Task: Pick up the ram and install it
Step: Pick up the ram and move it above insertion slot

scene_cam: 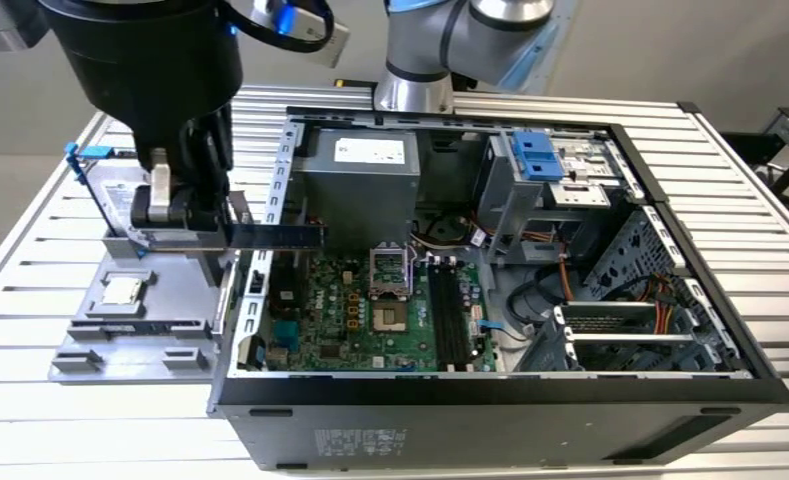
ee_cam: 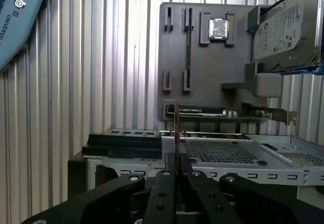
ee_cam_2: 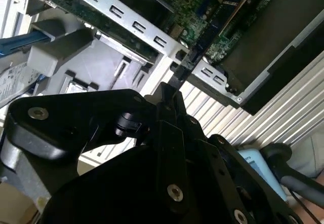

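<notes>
the pick-up looks done: the gripper (scene_cam: 221, 235) has its fingers (ee_cam: 163, 188) pinched narrow on the ram (scene_cam: 281, 235), held level in the air across the side wall of the open computer case (scene_cam: 501, 395), next to the grey parts tray (scene_cam: 114, 340). seating is left, since the long black slots (scene_cam: 448, 315) on the motherboard stand empty and well apart from it. everything rests on a ribbed metal tabletop (scene_cam: 101, 430), with a plain grey wall behind.

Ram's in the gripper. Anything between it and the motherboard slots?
Nothing tall that I can see. The gripper holds the ram across the case's side wall on the exterior view's left, seemingly level with or above its rim. Between it and the black slots lies the CPU socket, which sits low.
</notes>
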`<action>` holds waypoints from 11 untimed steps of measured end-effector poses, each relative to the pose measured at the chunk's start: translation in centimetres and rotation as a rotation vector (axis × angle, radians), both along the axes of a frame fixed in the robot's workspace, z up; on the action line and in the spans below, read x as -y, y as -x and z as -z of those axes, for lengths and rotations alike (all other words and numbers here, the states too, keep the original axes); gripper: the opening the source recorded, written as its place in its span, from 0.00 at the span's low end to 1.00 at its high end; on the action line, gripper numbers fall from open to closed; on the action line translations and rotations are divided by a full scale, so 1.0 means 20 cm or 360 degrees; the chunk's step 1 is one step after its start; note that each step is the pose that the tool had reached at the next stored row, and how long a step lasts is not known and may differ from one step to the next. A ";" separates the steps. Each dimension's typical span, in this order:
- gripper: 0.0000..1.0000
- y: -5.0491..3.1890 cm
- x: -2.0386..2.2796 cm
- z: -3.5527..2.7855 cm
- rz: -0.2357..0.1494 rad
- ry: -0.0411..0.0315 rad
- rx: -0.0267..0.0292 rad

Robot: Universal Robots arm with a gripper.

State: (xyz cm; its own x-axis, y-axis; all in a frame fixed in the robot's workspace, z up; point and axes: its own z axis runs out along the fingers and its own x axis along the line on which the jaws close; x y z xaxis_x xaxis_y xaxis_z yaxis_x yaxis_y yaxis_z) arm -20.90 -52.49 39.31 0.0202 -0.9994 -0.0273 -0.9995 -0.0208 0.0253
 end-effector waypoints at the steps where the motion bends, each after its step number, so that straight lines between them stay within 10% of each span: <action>1: 0.00 -0.015 0.000 0.000 0.0000 0.0000 -0.00015; 11: 0.00 -0.172 0.000 0.000 0.0000 0.0000 -0.00137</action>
State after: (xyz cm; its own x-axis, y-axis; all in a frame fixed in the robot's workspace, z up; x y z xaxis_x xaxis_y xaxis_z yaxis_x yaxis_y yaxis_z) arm -17.47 -52.49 39.31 0.0200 -0.9994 -0.0274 -0.9992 -0.0209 0.0339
